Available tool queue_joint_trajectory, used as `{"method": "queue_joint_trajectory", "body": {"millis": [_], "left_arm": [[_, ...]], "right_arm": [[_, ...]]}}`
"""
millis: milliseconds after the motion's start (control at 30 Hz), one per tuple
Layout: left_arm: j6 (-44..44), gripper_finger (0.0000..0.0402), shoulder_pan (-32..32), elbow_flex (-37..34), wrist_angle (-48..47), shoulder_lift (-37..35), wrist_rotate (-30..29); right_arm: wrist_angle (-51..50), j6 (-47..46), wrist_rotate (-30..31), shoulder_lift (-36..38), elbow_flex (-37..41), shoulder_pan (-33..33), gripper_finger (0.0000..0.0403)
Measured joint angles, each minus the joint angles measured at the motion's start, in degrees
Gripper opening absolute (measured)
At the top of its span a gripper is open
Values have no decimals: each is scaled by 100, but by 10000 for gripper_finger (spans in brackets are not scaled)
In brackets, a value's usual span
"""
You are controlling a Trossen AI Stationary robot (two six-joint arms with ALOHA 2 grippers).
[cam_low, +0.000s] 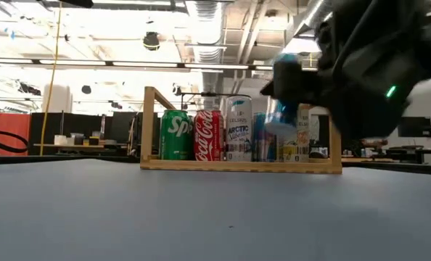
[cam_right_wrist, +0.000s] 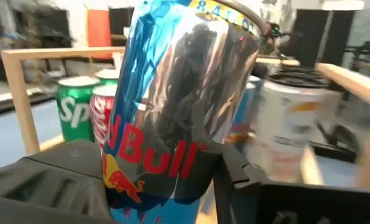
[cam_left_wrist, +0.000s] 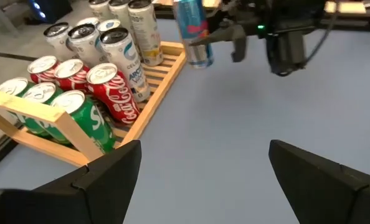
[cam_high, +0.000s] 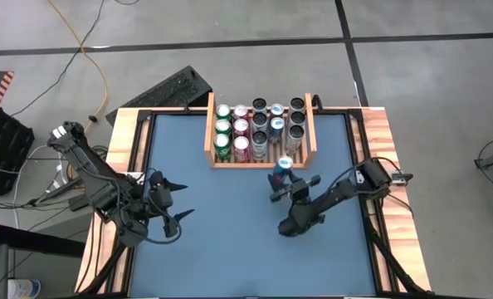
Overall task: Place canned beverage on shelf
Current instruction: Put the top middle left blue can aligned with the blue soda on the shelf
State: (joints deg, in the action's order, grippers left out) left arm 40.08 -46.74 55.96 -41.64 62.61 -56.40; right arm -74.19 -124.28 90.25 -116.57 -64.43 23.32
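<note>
Holding a blue and silver can point(cam_high: 283, 167) in our right gripper point(cam_high: 285, 179), fingers clamped on its body, lifted off the blue table point(cam_high: 230, 241) just in front of the wooden shelf point(cam_high: 209, 126). We see the can tilted in the left wrist view. Shelf sits at the table's far edge, stocked with rows of green, red, white and dark cans. Our left gripper point(cam_high: 177, 202) hangs near the table's left side, fingers spread apart, holding nothing.

Right gripper point(cam_high: 283, 178): arm extended toward table centre, fingers clamped, raised off surface. Left gripper point(cam_high: 177, 200): over table's left side, fingers spread wide, nothing held.
</note>
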Motion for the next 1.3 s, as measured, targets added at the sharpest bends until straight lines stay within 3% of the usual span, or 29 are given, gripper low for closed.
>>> {"method": "queue_joint_trajectory", "body": {"millis": [367,867,1300], "left_arm": [[-45,341,-2,0,-23,3,-132],[-294,341,7,0,-99,3,-323],[-302,341,7,0,-200,2,-343]], "right_arm": [[1080,73,-7,56,798,-574,2],[1952,493,-2,60,785,-1311,2],[3297,2576,-163,60,785,-1433,2]]}}
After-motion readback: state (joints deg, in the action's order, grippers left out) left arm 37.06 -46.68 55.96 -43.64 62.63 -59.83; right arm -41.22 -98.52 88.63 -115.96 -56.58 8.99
